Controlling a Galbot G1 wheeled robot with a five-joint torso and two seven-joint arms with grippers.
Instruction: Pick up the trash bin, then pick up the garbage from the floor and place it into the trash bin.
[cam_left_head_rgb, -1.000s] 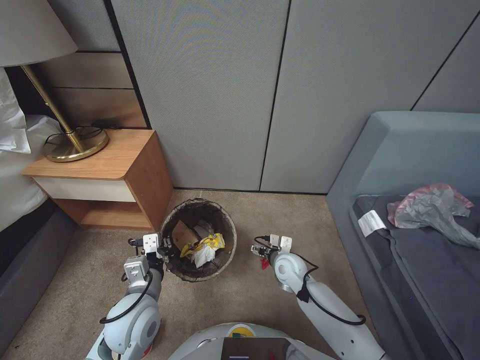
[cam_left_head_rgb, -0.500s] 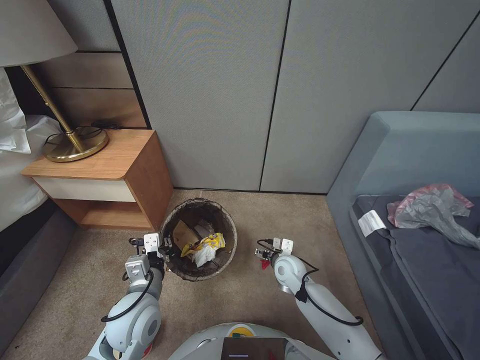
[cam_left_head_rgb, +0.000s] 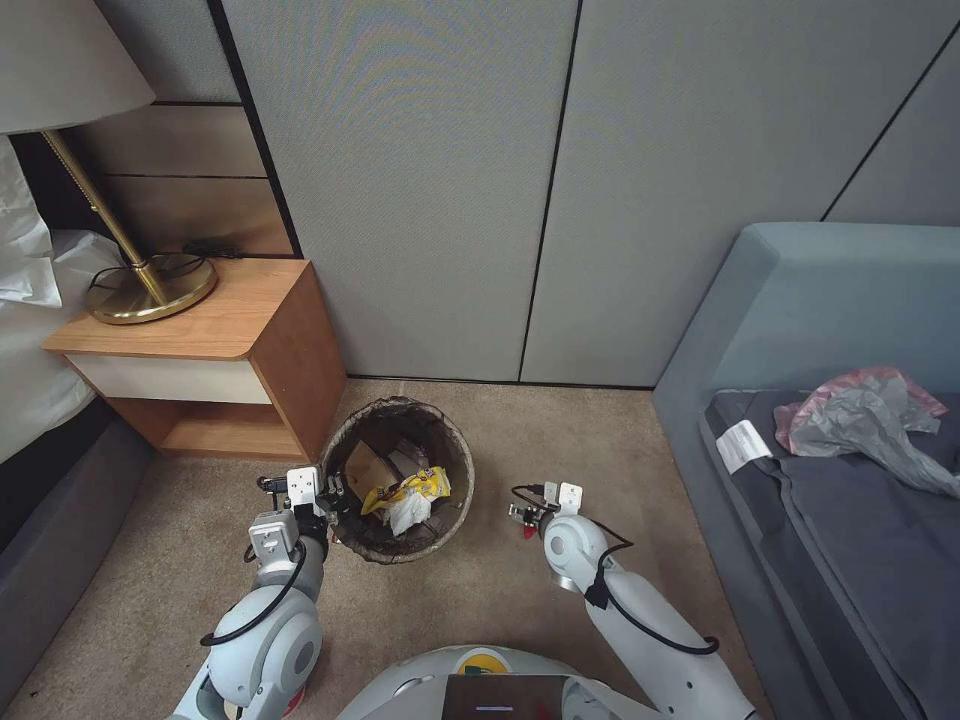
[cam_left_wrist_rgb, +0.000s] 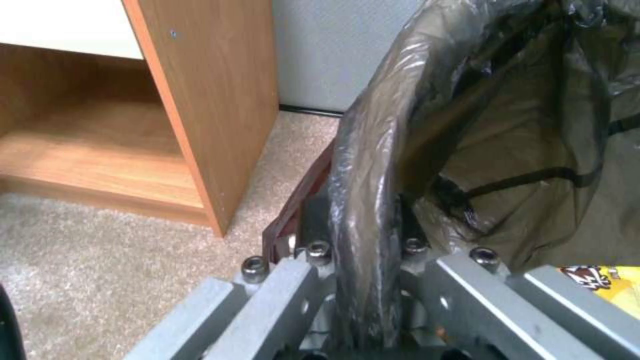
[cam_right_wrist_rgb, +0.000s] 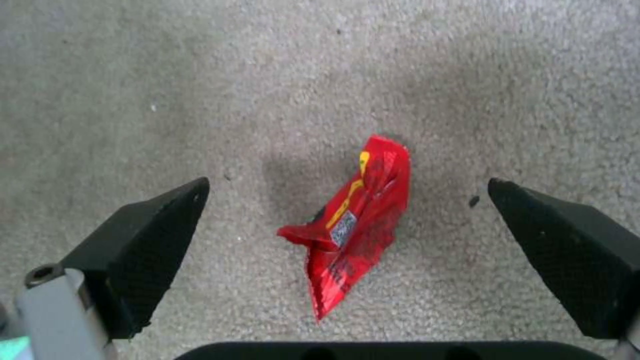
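Observation:
The trash bin (cam_left_head_rgb: 455, 500), round with a dark liner over its rim, stands on the carpet beside the nightstand. Inside it lie a tan paper piece (cam_left_head_rgb: 366, 464), a yellow snack wrapper (cam_left_head_rgb: 425, 486) and a white tissue (cam_left_head_rgb: 408, 512). My left gripper (cam_left_head_rgb: 332, 497) is shut on the bin's near-left rim; the left wrist view shows its fingers (cam_left_wrist_rgb: 313, 260) clamping the liner-covered rim (cam_left_wrist_rgb: 363, 200). A red wrapper (cam_right_wrist_rgb: 357, 225) of garbage lies on the carpet right of the bin (cam_left_head_rgb: 528, 530). Directly above it hangs my right gripper (cam_right_wrist_rgb: 347, 187), open, with one finger on each side and neither touching.
A wooden nightstand (cam_left_head_rgb: 290, 340) with a brass lamp (cam_left_head_rgb: 150, 285) stands just left of the bin. A grey sofa (cam_left_head_rgb: 800, 420) holding a crumpled plastic bag (cam_left_head_rgb: 865, 415) bounds the right side. The panelled wall (cam_left_head_rgb: 450, 200) is close behind. Open carpet (cam_left_head_rgb: 560, 430) lies between bin and sofa.
My right gripper has come down slightly, staying over the red wrapper. The left gripper and the bin have not moved.

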